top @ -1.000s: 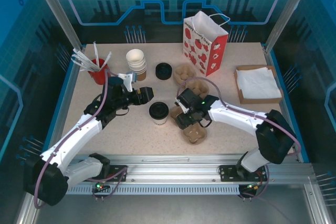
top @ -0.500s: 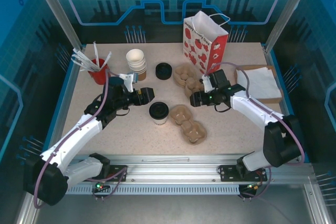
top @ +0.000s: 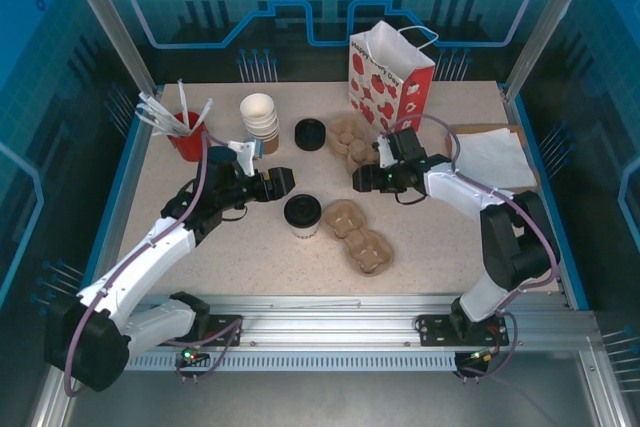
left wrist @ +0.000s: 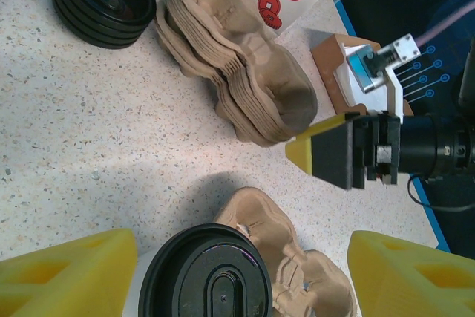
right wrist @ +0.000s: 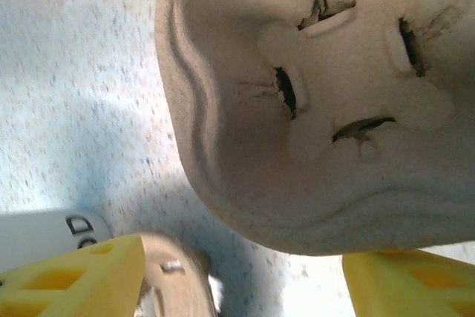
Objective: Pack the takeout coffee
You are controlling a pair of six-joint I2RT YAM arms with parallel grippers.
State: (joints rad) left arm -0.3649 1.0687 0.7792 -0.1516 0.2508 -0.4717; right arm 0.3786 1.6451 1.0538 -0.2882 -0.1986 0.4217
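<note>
The left fingers (left wrist: pixel 74 272) are spread wide, with the coffee (left wrist: pixel 208 280) standing between and just ahead of them, lid on and not gripped. The right fingers (right wrist: pixel 82 276) are also spread. They pinch nothing, and their tips are close under the edge of the carrier stack (right wrist: pixel 319 109); whether they touch it I cannot tell.

Little looks done. The coffee stands upright on the surface (top: pixel 200 257), mid-front, with a single carrier (top: pixel 358 237) lying just beside it. The bag (top: pixel 392 72) stands at the back, well apart. By my reading, the cup has yet to be gripped, seated in the carrier and packed into the bag.

The left arm (top: pixel 150 247) runs diagonally up from its base, wrist roughly level, aimed right at the cup. The right arm (top: pixel 470 197) folds at an elbow near the right edge, its forearm reaching left toward the stack.
</note>
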